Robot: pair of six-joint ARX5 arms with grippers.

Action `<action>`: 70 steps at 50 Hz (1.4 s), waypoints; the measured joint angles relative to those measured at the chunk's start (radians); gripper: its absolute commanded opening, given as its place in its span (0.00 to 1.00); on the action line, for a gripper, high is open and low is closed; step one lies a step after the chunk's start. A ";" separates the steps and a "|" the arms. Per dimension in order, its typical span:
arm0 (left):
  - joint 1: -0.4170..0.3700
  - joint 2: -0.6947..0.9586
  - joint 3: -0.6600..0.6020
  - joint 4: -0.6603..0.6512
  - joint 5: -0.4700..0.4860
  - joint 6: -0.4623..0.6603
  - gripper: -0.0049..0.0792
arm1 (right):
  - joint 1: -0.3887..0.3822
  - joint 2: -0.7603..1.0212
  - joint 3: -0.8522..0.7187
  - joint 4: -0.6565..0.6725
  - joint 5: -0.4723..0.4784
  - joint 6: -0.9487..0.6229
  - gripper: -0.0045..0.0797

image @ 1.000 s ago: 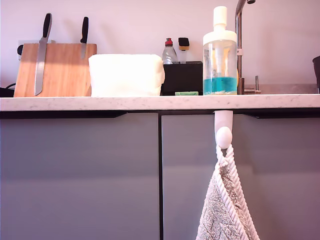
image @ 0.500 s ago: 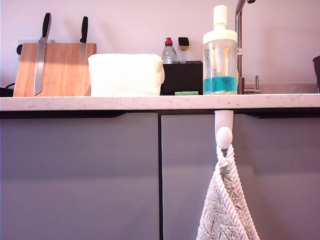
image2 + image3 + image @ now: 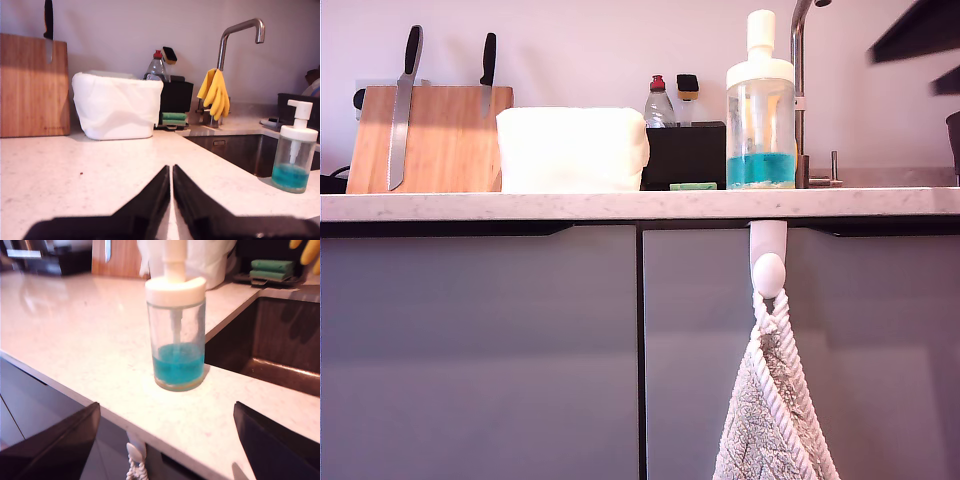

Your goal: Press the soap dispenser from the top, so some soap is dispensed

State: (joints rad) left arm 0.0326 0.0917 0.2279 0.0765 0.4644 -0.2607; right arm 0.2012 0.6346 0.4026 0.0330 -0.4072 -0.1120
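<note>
- The soap dispenser (image 3: 760, 100) stands upright on the pale counter (image 3: 620, 205), near its front edge, just beside the sink (image 3: 280, 340) and the tall metal tap (image 3: 800, 90) as the exterior view shows it.
- Its white pump head (image 3: 760, 32) is up, with nothing touching it; the soap (image 3: 760, 170) fills only the lowest part of the clear bottle.
- My second gripper (image 3: 165, 440) faces the dispenser (image 3: 175, 335) from in front of the counter edge; its two dark fingers (image 3: 55, 440) stand wide apart, with the bottle between them in that view but well clear of both.
- A blurred dark arm (image 3: 920, 35) shows at the exterior view's upper right, apart from the dispenser; I cannot tell which arm it is.
- My first gripper (image 3: 171, 200) sits low over the counter (image 3: 75, 170) with its fingertips almost together, only a thin slit between them, gripping nothing; the dispenser (image 3: 295, 147) is well off to one side of it.
- Behind the dispenser, toward the exterior view's left: a small green sponge (image 3: 693, 186), a black caddy (image 3: 685, 155) with a red-capped bottle (image 3: 659, 103), a white tub (image 3: 572, 150), then a wooden knife board (image 3: 430, 140) carrying two knives.
- Yellow rubber gloves (image 3: 215, 92) hang at the tap.
- A patterned towel (image 3: 772, 410) hangs from a white hook (image 3: 767, 260) below the counter, under the dispenser.
</note>
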 measured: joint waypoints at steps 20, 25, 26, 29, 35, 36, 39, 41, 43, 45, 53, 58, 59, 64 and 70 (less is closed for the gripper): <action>-0.074 0.173 0.000 0.136 0.049 -0.002 0.05 | 0.076 0.377 0.145 0.152 0.090 -0.108 0.97; -0.114 0.259 0.008 0.166 0.051 -0.002 0.05 | 0.077 0.442 0.161 0.188 0.103 -0.122 0.97; -0.123 0.276 0.010 0.172 0.051 -0.002 0.05 | 0.077 0.453 0.162 0.197 0.104 -0.122 0.97; -0.145 0.320 0.026 0.181 0.051 -0.002 0.05 | 0.078 0.483 0.166 0.219 0.103 -0.122 0.97; -0.183 0.387 0.056 0.208 0.051 -0.002 0.05 | 0.084 0.532 0.178 0.259 0.103 -0.122 0.97; -0.190 0.397 0.060 0.217 0.050 -0.002 0.05 | 0.086 0.541 0.183 0.260 0.103 -0.122 0.97; -0.206 0.424 0.074 0.233 0.050 -0.002 0.05 | 0.092 0.563 0.198 0.270 0.103 -0.122 0.97; -0.215 0.442 0.084 0.238 0.050 -0.001 0.05 | 0.098 0.578 0.210 0.280 0.103 -0.122 0.97; -0.224 0.460 0.096 0.239 0.050 0.000 0.05 | 0.104 0.593 0.223 0.293 0.103 -0.119 0.97; -0.233 0.480 0.108 0.239 0.050 0.002 0.05 | 0.109 0.609 0.237 0.308 0.103 -0.109 0.97; -0.267 0.542 0.119 0.249 0.050 0.002 0.05 | 0.121 0.660 0.278 0.316 0.103 -0.070 0.97; -0.282 0.561 0.119 0.278 0.049 0.002 0.05 | 0.122 0.695 0.283 0.315 0.103 -0.046 0.97; -0.285 0.561 0.119 0.282 0.049 0.002 0.05 | 0.122 0.700 0.283 0.314 0.103 -0.046 0.97; -0.297 0.561 0.119 0.291 0.042 0.002 0.05 | 0.128 0.723 0.283 0.314 0.104 -0.045 0.97; -0.308 0.569 0.119 0.292 0.032 0.002 0.05 | 0.143 0.737 0.284 0.313 0.111 -0.045 0.97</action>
State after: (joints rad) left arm -0.2756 0.6605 0.3470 0.3683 0.4965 -0.2584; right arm 0.3439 1.3720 0.6868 0.3462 -0.2966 -0.1574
